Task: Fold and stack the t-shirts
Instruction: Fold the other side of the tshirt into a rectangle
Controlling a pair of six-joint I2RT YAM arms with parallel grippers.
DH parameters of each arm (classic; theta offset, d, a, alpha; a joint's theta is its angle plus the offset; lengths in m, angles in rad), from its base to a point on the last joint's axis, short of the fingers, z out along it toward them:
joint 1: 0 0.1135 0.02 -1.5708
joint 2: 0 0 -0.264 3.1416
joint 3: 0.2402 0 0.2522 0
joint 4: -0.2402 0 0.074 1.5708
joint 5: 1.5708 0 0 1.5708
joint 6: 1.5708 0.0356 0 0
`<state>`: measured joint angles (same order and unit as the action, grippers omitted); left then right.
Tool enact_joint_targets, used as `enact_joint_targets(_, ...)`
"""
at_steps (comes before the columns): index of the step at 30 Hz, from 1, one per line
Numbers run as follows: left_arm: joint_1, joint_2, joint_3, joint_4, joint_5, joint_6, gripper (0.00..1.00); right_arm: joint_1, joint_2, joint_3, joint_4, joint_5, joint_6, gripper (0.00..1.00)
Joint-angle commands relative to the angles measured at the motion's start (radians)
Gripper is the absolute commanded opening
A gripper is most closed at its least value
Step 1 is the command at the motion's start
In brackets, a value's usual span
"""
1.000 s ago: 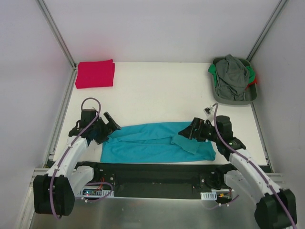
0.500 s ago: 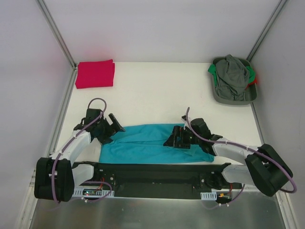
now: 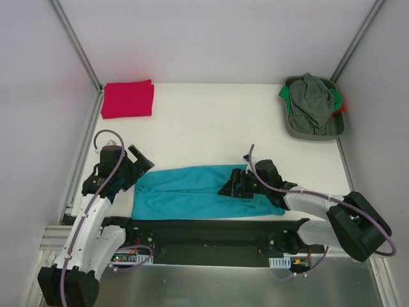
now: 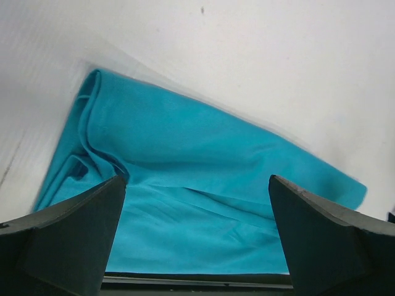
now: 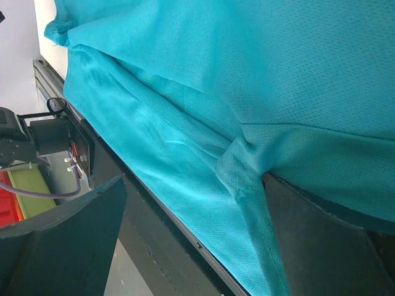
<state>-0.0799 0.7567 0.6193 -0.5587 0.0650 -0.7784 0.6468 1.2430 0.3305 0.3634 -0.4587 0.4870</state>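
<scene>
On the table (image 3: 211, 121), the teal t-shirt (image 3: 192, 192) lies along the near edge, the red t-shirt (image 3: 128, 99) folded far left. Our left claw (image 3: 142, 160) stands spread at the teal one's left end, our right claw (image 3: 231, 184) spread over its right.

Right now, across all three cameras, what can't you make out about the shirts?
Top view: the right gripper hides part of the teal cloth t-shirt.
Top view: heaped grey and green clothes in the grey plastic bin; count unclear.
Right wrist view: shirt cut off at top and right edges.
</scene>
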Motion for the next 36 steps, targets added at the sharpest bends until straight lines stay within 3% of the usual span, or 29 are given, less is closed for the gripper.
enact_joint_targets(1, -0.015, -0.027, 0.013, 0.035, 0.082, -0.055, 0.99, 0.004, -0.002, -0.045, -0.05, 0.058, -0.014, 0.96)
enact_joint_targets(3, -0.049, 0.033, 0.005, 0.118, 0.163, -0.052, 0.99, 0.004, -0.004, -0.053, -0.05, 0.066, -0.013, 0.96)
enact_joint_targets(6, -0.139, 0.145, 0.04, 0.146, 0.154, -0.067, 0.99, 0.004, -0.011, -0.062, -0.05, 0.069, -0.011, 0.96)
enact_joint_targets(9, -0.207, 0.251, 0.072, 0.167, 0.073, -0.058, 0.99, 0.004, -0.03, -0.077, -0.05, 0.081, -0.005, 0.96)
enact_joint_targets(15, -0.205, 0.392, 0.045, 0.146, -0.04, -0.031, 0.99, 0.004, -0.065, -0.088, -0.086, 0.097, -0.001, 0.96)
enact_joint_targets(28, -0.116, 0.305, -0.038, -0.036, -0.289, -0.028, 0.99, 0.004, -0.083, -0.059, -0.242, 0.173, -0.024, 0.96)
enact_joint_targets(34, -0.116, 0.21, 0.017, -0.084, -0.237, -0.03, 0.99, 0.005, -0.128, -0.009, -0.317, 0.166, -0.053, 0.96)
enact_joint_targets(36, -0.116, 0.162, 0.051, -0.084, -0.158, -0.021, 0.99, 0.004, -0.169, 0.016, -0.359, 0.166, -0.07, 0.96)
